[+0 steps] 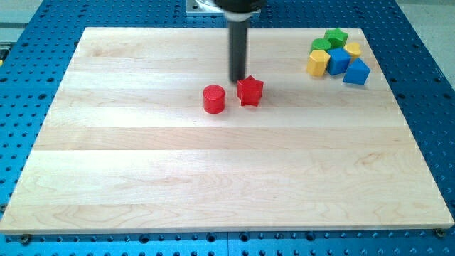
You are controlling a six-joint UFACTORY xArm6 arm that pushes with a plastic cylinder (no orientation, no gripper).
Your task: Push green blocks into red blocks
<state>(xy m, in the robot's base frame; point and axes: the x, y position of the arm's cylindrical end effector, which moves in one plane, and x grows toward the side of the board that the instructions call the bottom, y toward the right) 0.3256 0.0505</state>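
Presently we list one wooden board [213,178] lying on a blue perforated table [43,43]; we see no bins, trays or other containers, so the board itself carries everything. Item one: a red cylinder [213,99], a little above the board's centre toward 12 o'clock. Item two: a red star-shaped block [249,90], just beside the cylinder at its 3 o'clock, with a narrow gap between them. Item three: a cluster at the board's 2 o'clock corner, well apart from the reds, made up of a green block [336,36] at the cluster's top, a second green block [321,45] at its 8 o'clock, a yellow block [352,49] just at the first green's 4 o'clock, another yellow block [317,62] at the cluster's 8 o'clock side, a blue block [338,60] in the middle and a blue block [357,72] at 5 o'clock; the six sit pressed close, and their exact shapes we cannot settle. Our tool is a bare dark rod holding nothing, with no jaws to open or close; my tip [237,80] stands at 11 o'clock of the star, close to it, though contact we cannot confirm. Edges: the cluster lies near the board's top and right edges. Open room: the whole lower half and the left side of the board lie bare, as does the strip between star and cluster.
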